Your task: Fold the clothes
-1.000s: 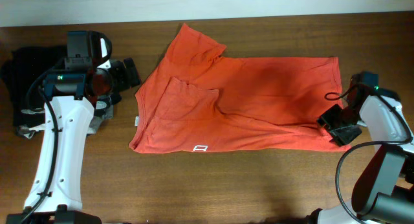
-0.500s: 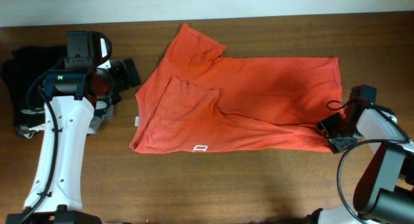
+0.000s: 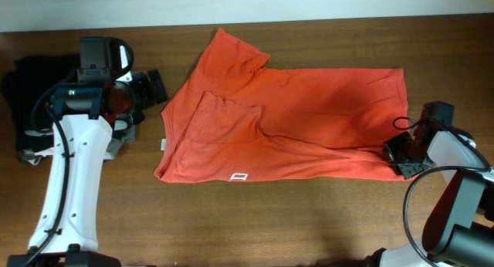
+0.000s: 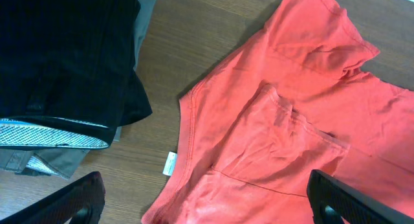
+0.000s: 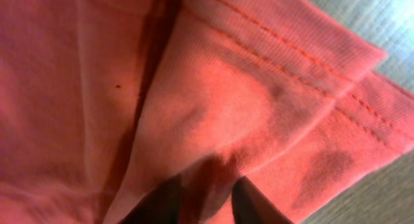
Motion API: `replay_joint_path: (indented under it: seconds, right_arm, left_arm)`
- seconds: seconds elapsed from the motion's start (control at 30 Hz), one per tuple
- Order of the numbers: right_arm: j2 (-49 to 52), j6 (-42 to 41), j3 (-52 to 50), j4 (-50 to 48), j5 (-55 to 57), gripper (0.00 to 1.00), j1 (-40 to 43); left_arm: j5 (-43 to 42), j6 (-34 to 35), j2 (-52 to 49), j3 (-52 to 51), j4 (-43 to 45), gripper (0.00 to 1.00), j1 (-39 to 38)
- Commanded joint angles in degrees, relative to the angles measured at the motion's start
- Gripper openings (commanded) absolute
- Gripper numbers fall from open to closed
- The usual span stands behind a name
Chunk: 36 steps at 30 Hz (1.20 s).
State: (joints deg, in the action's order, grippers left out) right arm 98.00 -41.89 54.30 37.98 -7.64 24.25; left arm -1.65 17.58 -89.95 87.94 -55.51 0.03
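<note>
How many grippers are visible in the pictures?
2. The left gripper, open, is between the dark clothes pile and the shirt; the right gripper pinches the shirt's hem corner.

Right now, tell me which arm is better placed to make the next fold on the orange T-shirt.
Right. The right gripper sits on the T-shirt at its hem corner, fabric bunched between its fingers. The left gripper hangs open beside the dark folded pile, gripping nothing.

Table: dark brown wood, grain running lengthwise
Strip: pale, past the far edge (wall or floor, unclear)
Light: soft, even, faint sheen on wood
</note>
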Motion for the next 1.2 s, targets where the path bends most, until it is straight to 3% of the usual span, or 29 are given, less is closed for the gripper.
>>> replay_joint_path:
  seconds: [0.0,0.07,0.13,0.83,1.17]
  right_arm:
    - [-0.2,-0.6,-0.4,-0.3,-0.2,0.15,0.2]
    - [-0.2,-0.6,-0.4,-0.4,-0.1,0.14,0.2]
    - [-0.2,-0.6,-0.4,-0.6,-0.1,0.04,0.2]
    - [-1.4,7.6,10.8,3.2,-0.6,0.04,-2.3]
    - [-0.1,7.6,10.8,-1.5,8.3,0.07,-8.3]
  left_arm:
    - [0.0,-0.3,-0.1,0.0,0.0,0.99,0.1]
    - [0.0,-0.3,-0.1,0.0,0.0,0.99,0.1]
    - [0.0,-0.3,-0.1,0.0,0.0,0.99,0.1]
    - [0.0,-0.3,-0.1,0.0,0.0,0.99,0.1]
    - [0.0,-0.3,-0.1,0.0,0.0,0.99,0.1]
